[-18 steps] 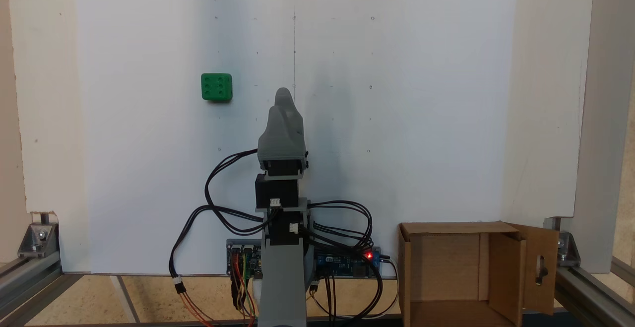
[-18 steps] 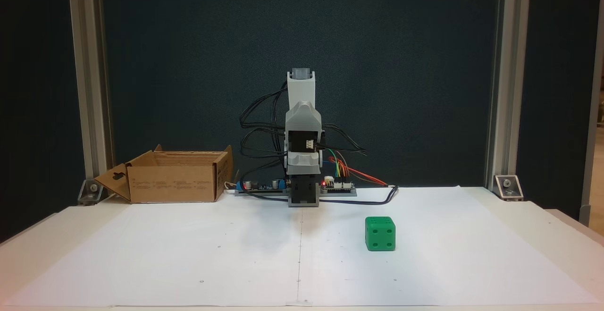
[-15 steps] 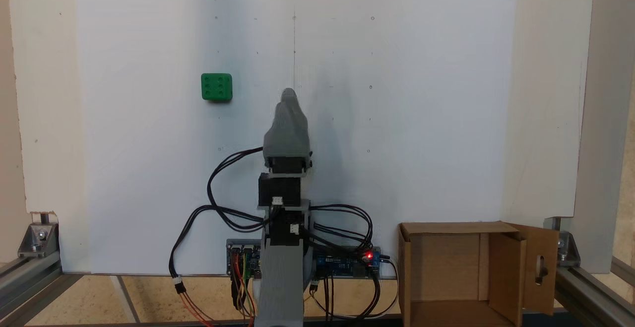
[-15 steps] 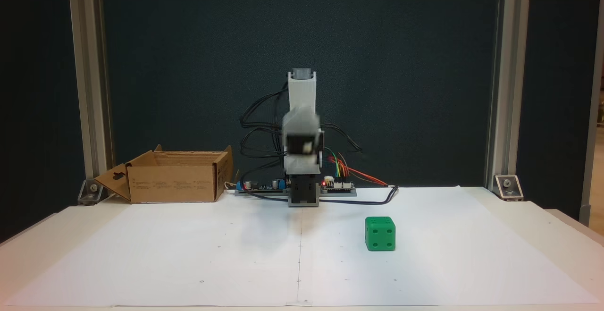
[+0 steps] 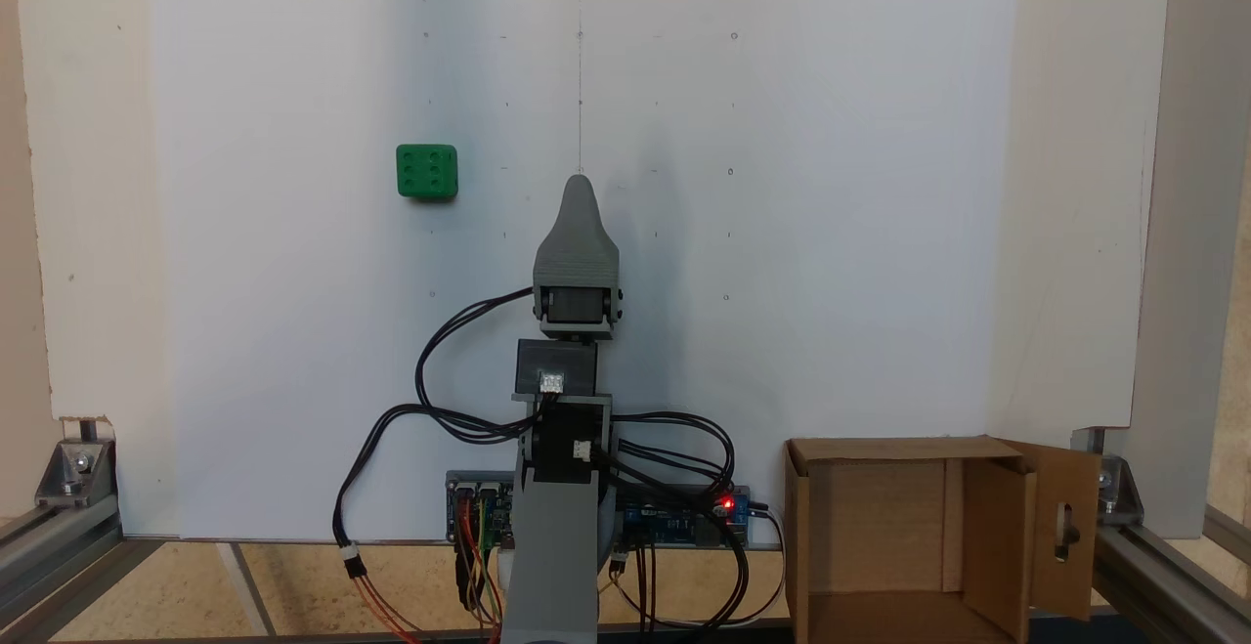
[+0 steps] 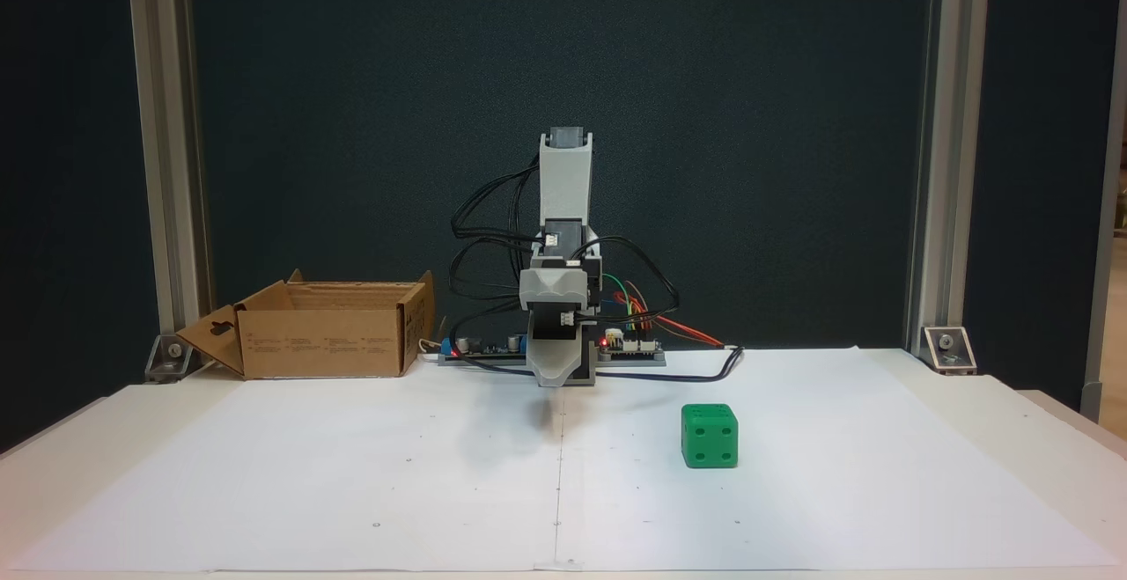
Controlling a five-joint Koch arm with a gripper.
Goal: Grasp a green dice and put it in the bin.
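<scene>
The green dice [image 5: 427, 172] [image 6: 709, 436] is bright green all over, its sunken pips the same green. The bin [image 5: 914, 536] [image 6: 321, 329] is plain brown corrugated cardboard with faint dark print on one side. The arm [image 5: 577, 263] [image 6: 563, 298] is grey plastic with black motors and black cables. A white paper sheet [image 5: 782, 234] [image 6: 352, 474], marked with small dark dots, covers the pale worktop [image 5: 88, 234]. The backdrop [image 6: 748, 122] is dark blue-green.
</scene>
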